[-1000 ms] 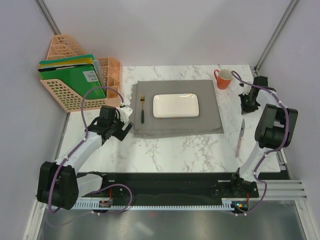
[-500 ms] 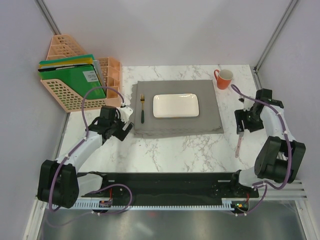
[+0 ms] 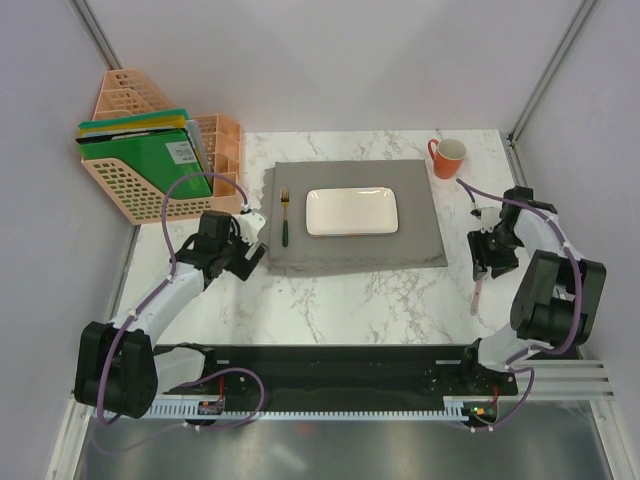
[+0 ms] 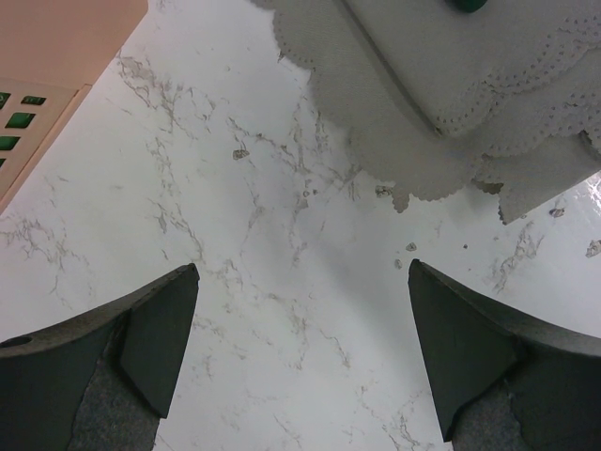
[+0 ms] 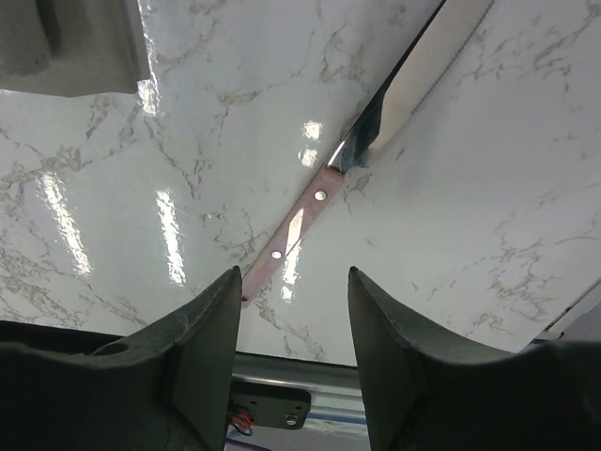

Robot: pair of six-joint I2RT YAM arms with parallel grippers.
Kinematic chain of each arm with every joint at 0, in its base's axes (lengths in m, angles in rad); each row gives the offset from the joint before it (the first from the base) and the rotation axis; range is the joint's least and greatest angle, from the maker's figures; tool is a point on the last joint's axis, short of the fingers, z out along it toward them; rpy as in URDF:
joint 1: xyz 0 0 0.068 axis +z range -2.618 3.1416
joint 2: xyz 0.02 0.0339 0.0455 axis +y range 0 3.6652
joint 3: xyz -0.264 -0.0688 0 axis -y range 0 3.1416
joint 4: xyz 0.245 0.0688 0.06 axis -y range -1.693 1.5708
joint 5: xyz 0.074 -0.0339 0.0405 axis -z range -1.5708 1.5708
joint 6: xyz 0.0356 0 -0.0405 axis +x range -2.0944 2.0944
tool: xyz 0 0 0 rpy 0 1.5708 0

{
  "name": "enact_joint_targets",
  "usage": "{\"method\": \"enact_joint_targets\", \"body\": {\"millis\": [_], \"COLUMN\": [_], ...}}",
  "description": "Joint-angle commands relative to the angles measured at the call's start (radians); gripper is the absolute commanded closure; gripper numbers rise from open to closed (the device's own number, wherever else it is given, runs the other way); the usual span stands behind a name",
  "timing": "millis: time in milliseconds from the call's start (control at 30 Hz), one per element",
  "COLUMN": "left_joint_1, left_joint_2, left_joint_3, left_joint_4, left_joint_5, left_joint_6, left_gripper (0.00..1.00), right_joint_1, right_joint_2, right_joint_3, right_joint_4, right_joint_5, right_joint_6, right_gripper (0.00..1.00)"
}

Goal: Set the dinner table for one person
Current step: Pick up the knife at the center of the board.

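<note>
The dinner table is white marble with grey veins. On it lies a grey scallop-edged placemat carrying a white rectangular plate and a dark-handled fork. An orange mug stands at the back right. A knife with a pink handle lies along the right side. My right gripper hovers over the knife's handle, open and holding nothing. In the right wrist view the knife lies just ahead of the right gripper. My left gripper is open over bare marble by the placemat's near left corner.
A peach mesh file organiser with green folders stands at the back left, its edge in the left wrist view. There the left gripper is wide open below the placemat's scalloped corner. A black rail runs along the near edge.
The right arm has swung from the back right near the mug toward me, ending over the knife. Its jaws went from shut to open. The left arm has not moved.
</note>
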Motion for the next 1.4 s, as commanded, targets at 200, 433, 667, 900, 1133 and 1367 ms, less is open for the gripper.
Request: {"method": "enact_joint_targets", "body": {"millis": [200,433,667,900,1133,1367], "left_joint_1": [0.004,0.007,0.005,0.007,0.009,0.007], "left_joint_2": [-0.037,-0.046,-0.071,-0.071,-0.074,-0.077], "left_joint_3": [-0.004,-0.01,-0.018,-0.017,-0.023,-0.038], "left_joint_4": [0.033,0.035,0.029,0.023,0.017,0.012], "left_joint_5": [0.019,0.016,0.011,0.009,-0.001,-0.004], "left_joint_6": [-0.002,0.001,0.003,0.003,0.0,-0.002], "left_gripper": [0.0,0.0,0.0,0.0,0.0,0.0], "right_joint_1": [0.001,-0.005,-0.008,-0.001,0.012,0.033], "right_joint_2": [0.187,0.269,0.384,0.444,0.481,0.385], "right_joint_3": [0.018,0.011,0.041,0.153,0.271,0.362], "right_joint_4": [0.097,0.179,0.211,0.211,0.208,0.185], "right_joint_5": [0.044,0.093,0.104,0.09,0.035,-0.031], "right_joint_6": [0.03,0.043,0.061,0.084,0.119,0.148], "right_gripper": [0.47,0.53,1.0,1.0,1.0,1.0]}}
